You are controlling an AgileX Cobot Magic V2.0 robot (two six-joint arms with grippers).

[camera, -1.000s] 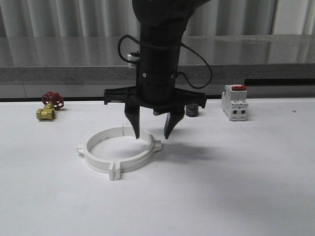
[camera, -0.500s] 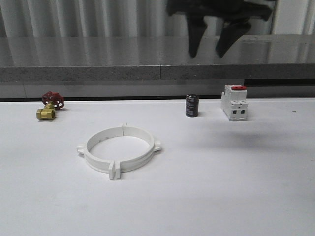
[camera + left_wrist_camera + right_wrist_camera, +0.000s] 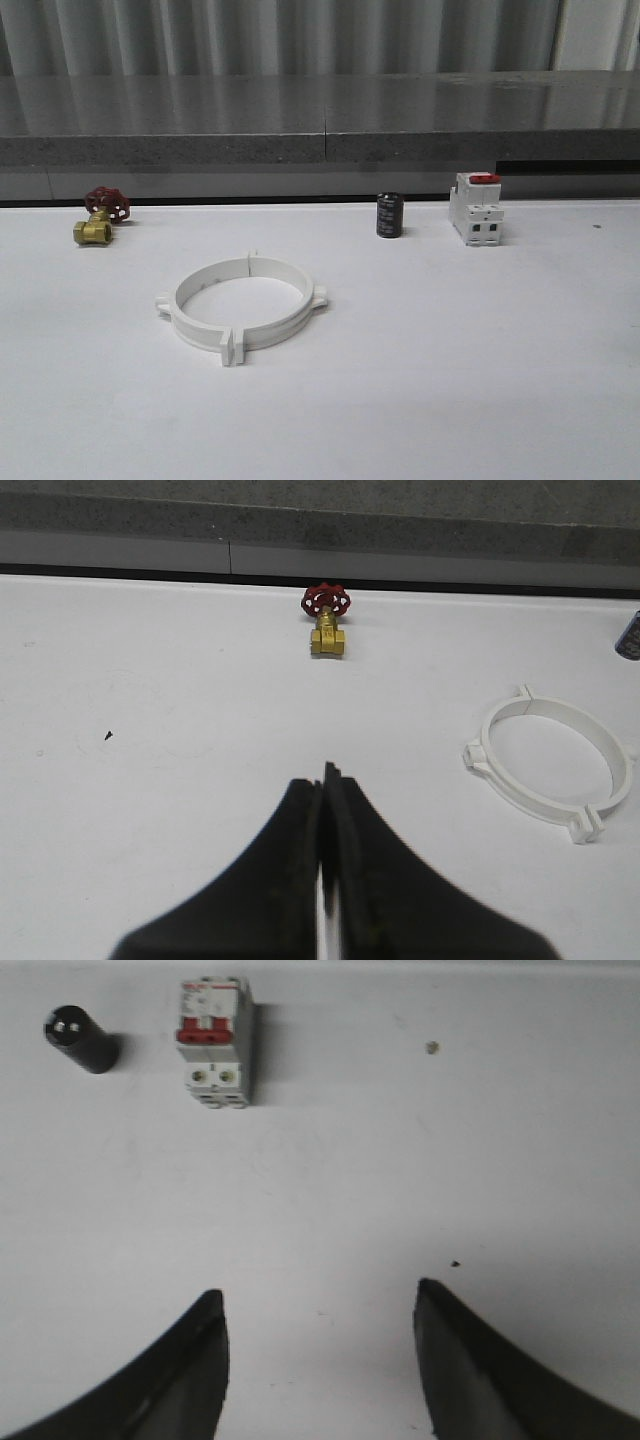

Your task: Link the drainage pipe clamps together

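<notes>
The two white drainage pipe clamps [image 3: 240, 310] lie joined as one ring on the white table, left of centre, with tabs sticking out at the seams and sides. The same ring [image 3: 552, 765] appears in the left wrist view, off to one side of my left gripper [image 3: 324, 772], which is shut with nothing between its black fingers and hangs above bare table. My right gripper [image 3: 320, 1295] is open and empty over bare table, well away from the ring, with the breaker and the black cylinder ahead of it.
A brass valve with a red handwheel [image 3: 100, 215] sits at the back left. A black cylinder [image 3: 390, 215] and a white breaker block with a red top [image 3: 476, 208] stand at the back right. A grey ledge [image 3: 320, 140] runs behind the table.
The right arm, which hung over the ring a second ago with its fingers just above it, rose, swung right and left the front view. The ring stays in place.
</notes>
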